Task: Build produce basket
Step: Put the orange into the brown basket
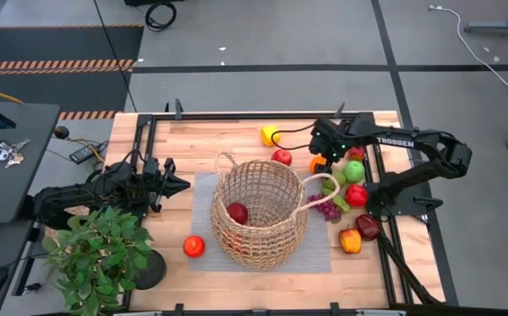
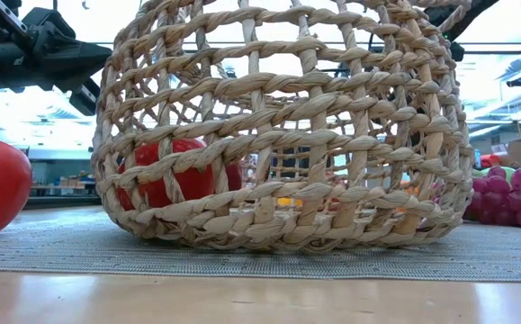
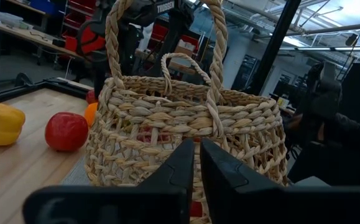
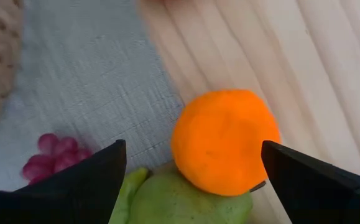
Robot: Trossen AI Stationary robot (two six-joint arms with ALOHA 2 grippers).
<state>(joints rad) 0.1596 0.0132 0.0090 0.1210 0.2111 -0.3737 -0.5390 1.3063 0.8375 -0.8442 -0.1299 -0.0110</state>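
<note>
The wooden table [image 1: 236, 272] fills the middle of the high view, and on it the grey mat [image 1: 203, 197] carries the basket [image 1: 262, 215], which sits at the centre of the frame and is by far the biggest piece of the task. Two red fruits lie inside it; in the low view they show through the weave at left of centre. The potted plant [image 1: 96, 254] crowds the lower left of the high view, just beside my left arm. My left pincer [image 1: 176, 184] rests left of the basket, clenched on nothing, its fingers [image 3: 189, 168] pressed together and aimed at the basket wall [image 3: 186, 130]. My right pincer [image 1: 324, 151] is over the produce at the right of centre, fingers [image 4: 92, 171] spread wide and straddling the orange [image 4: 224, 140] without holding it; a green pear [image 4: 186, 199] lies against the orange, and the grapes [image 4: 49, 155] lie on the mat at the lower left of that wrist view. Outside the basket I see, in the high view: one yellow pepper [image 1: 270, 134] at upper centre, one red apple [image 1: 282, 157] below it, one orange, one green pear, one green apple [image 1: 354, 170], one red apple [image 1: 356, 195], one bunch of grapes [image 1: 326, 207], one dark red fruit [image 1: 368, 226], one orange pepper [image 1: 350, 240], and one red fruit [image 1: 193, 247] alone at lower left of the basket.
</note>
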